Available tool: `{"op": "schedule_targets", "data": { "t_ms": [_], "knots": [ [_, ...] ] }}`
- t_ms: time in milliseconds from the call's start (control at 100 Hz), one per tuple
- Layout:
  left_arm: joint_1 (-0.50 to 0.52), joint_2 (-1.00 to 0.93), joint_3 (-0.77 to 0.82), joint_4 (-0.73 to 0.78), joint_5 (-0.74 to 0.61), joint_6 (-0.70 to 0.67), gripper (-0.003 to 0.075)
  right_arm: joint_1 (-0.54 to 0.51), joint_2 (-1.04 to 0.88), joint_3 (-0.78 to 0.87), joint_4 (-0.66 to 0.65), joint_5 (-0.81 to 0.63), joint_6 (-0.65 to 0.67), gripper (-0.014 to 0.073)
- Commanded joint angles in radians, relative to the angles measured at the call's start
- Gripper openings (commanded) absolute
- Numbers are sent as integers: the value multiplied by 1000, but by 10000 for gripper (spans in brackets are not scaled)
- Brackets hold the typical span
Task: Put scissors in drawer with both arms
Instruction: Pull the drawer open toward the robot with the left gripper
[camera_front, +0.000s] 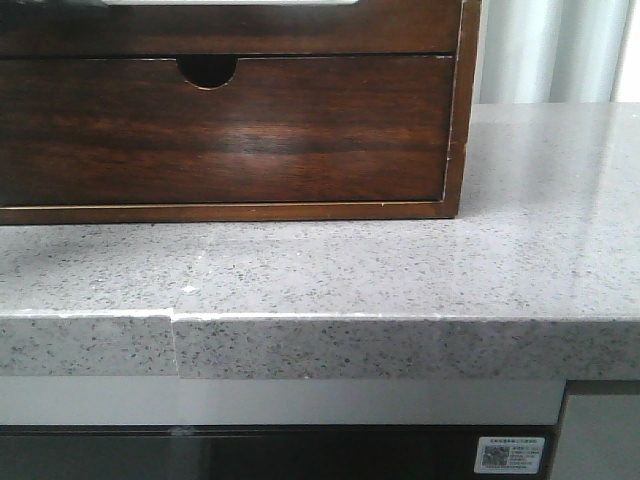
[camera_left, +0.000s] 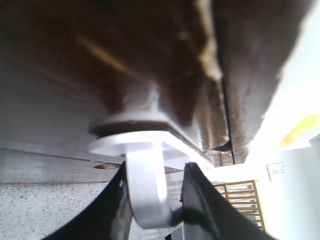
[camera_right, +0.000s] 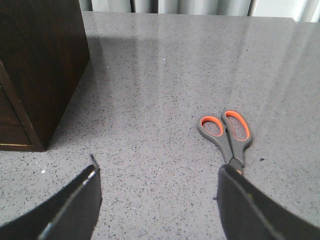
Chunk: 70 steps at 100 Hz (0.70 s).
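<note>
A white drawer knob (camera_left: 142, 165) is enclosed by the left gripper (camera_left: 152, 200), contact uncertain, so slippage is risked; the right gripper (camera_right: 157, 200) is spread empty near the scissors (camera_right: 227, 134).

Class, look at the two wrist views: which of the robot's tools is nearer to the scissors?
Right. The right tool hangs open just short of the scissors on the counter; the left tool straddles a white ring handle, scissors nowhere in view.
</note>
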Motion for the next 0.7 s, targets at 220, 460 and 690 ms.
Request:
{"op": "schedule_targets", "data": {
  "t_ms": [220,460,690],
  "knots": [
    [35,-55,15,-43,215,111,-19,-2,16,-34,-3,-78,-6,441],
    [49,-221,176,-11,237,132,-20,-2,16,-34,-3,-78,-6,441],
    [49,-426,310,21,237,132,-20,-2,16,-34,-3,-78,-6,441]
  ]
}}
